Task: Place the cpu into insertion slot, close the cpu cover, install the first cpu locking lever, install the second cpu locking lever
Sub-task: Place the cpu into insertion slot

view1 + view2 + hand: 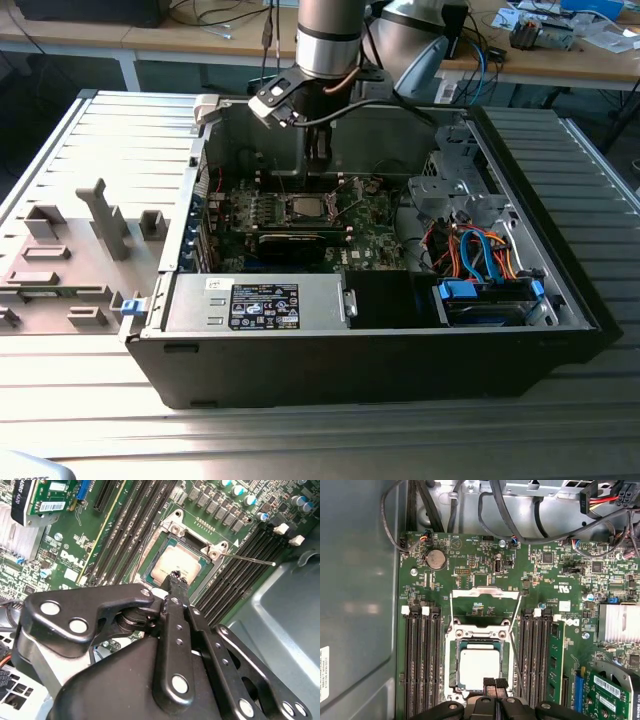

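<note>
The cpu (479, 667) (172, 562) lies flat, silver top up, in the insertion slot (305, 208) of the motherboard inside the open computer case. My gripper (495, 682) (177, 577) (318, 160) hangs straight over the slot. It is shut, fingertips pressed together at the cpu's edge with nothing visible between them. The cpu cover (485, 592), a silver frame with an open window, stands raised off the slot on the side away from my gripper. A thin wire lever (250, 558) sticks out loose beside the slot.
Black memory slots (420, 665) (535, 660) flank the socket. An expansion card with a heatsink (620, 622) lies near. The case wall (360, 605), cable bundles (520, 525), power supply (260, 305) and drive cage (480, 260) ring the board. Grey fixtures (100, 220) stand at the exterior view's left.
</note>
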Controlling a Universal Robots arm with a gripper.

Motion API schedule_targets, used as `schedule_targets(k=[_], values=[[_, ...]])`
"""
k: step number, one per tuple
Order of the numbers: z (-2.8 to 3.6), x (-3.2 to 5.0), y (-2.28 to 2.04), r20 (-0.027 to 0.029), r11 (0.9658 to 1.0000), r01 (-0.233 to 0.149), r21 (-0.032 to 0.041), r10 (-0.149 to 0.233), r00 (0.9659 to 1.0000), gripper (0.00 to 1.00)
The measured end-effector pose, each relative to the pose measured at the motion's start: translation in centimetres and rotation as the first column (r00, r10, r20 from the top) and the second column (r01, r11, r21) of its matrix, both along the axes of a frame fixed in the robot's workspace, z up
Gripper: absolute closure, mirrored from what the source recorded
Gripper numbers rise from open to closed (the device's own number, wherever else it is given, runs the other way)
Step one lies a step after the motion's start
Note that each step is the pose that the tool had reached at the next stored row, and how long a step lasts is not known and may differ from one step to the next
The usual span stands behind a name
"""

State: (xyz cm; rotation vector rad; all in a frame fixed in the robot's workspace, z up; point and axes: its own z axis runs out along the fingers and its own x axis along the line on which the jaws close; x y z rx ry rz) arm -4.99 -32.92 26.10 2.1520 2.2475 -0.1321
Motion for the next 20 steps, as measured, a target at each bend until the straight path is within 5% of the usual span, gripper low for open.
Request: schedule_targets(k=[20], values=[[2.03, 0.00, 0.00, 0.0003, 1.0000, 0.000, 0.0022, 0.000, 1.0000, 0.89]])
